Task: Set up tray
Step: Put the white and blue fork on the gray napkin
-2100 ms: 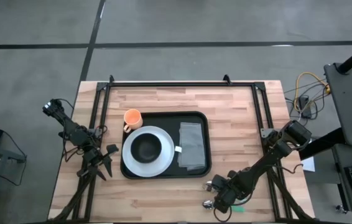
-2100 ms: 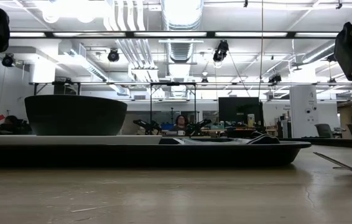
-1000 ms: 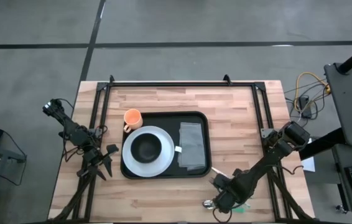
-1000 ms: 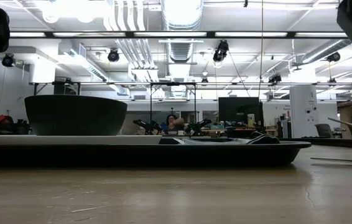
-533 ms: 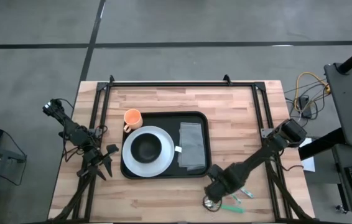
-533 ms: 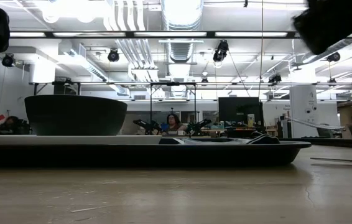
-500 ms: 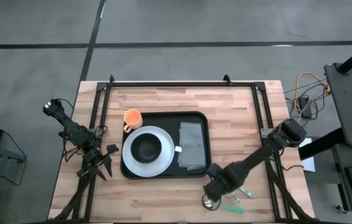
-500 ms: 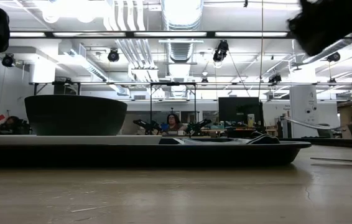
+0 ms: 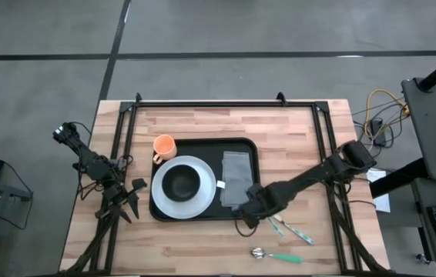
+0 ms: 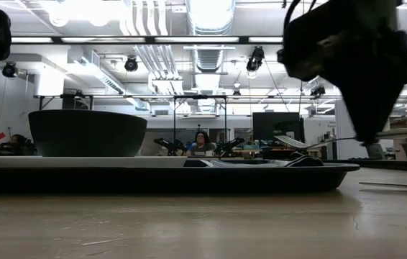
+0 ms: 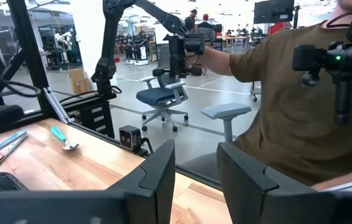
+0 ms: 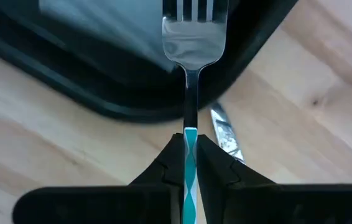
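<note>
The black tray (image 9: 205, 143) lies mid-table. On it are a white plate (image 9: 202, 171) with a black bowl (image 9: 180, 183) and a grey napkin (image 9: 237, 178). An orange cup (image 9: 163, 145) stands at the tray's far left corner. My right gripper (image 9: 246, 213) hangs over the tray's near right corner, shut on a fork (image 12: 193, 37) with a teal handle. The fork's head is above the tray's rim (image 12: 132, 106). My left gripper (image 9: 128, 206) waits open at the table's left side, off the tray. My right gripper pinches the fork's teal handle (image 12: 189, 144) between its two fingers (image 12: 171, 158). The fork runs across the fingers, its tines pointing toward the tray. It is lifted clear of table and tray, and lies about level in the low view (image 10: 311, 144).
A teal-handled knife (image 9: 291, 229) and a teal-handled spoon (image 9: 276, 255) lie on the wood near the table's front right. A black frame (image 9: 218, 103) rims the far and side edges. A person (image 11: 288, 93) stands beyond the table's near edge.
My right gripper has gone from the table's near edge, beside the spoon, up and toward the tray's near right corner. It has shut on the fork, which has come up off the wood. Knife and spoon have stayed in place.
</note>
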Robot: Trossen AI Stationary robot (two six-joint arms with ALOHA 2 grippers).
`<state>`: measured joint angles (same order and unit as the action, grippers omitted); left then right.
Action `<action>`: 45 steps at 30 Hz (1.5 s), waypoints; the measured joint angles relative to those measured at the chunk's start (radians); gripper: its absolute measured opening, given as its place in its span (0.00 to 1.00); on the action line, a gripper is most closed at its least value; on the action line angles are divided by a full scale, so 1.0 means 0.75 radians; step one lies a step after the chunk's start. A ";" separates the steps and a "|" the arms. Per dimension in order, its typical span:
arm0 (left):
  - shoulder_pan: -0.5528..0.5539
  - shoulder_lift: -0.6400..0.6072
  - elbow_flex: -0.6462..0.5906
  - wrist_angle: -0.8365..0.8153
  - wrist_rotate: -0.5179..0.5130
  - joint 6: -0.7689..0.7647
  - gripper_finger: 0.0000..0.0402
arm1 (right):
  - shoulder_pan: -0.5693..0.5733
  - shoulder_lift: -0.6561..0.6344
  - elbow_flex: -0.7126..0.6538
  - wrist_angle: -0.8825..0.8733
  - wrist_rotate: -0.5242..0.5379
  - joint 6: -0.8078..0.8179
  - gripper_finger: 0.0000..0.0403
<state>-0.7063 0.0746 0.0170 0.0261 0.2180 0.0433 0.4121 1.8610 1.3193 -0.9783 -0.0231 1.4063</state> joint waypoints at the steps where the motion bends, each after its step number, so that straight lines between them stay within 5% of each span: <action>1: 0.000 0.000 0.000 0.000 0.000 0.000 0.25 | -0.015 0.000 0.000 0.002 0.000 0.000 0.03; 23: 0.000 0.000 0.000 0.000 0.000 0.000 0.25 | -0.301 0.005 0.000 0.225 0.115 0.265 0.03; 29: 0.000 0.000 0.000 0.000 0.000 0.000 0.25 | -0.366 0.006 -0.003 0.403 0.266 0.228 0.03; 45: 0.000 0.002 0.000 0.000 0.000 0.000 0.25 | -0.374 0.089 -0.032 0.435 0.278 0.338 0.03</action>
<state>-0.7065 0.0758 0.0170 0.0261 0.2183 0.0429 0.1314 1.9278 1.2957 -0.6518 0.1857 1.6595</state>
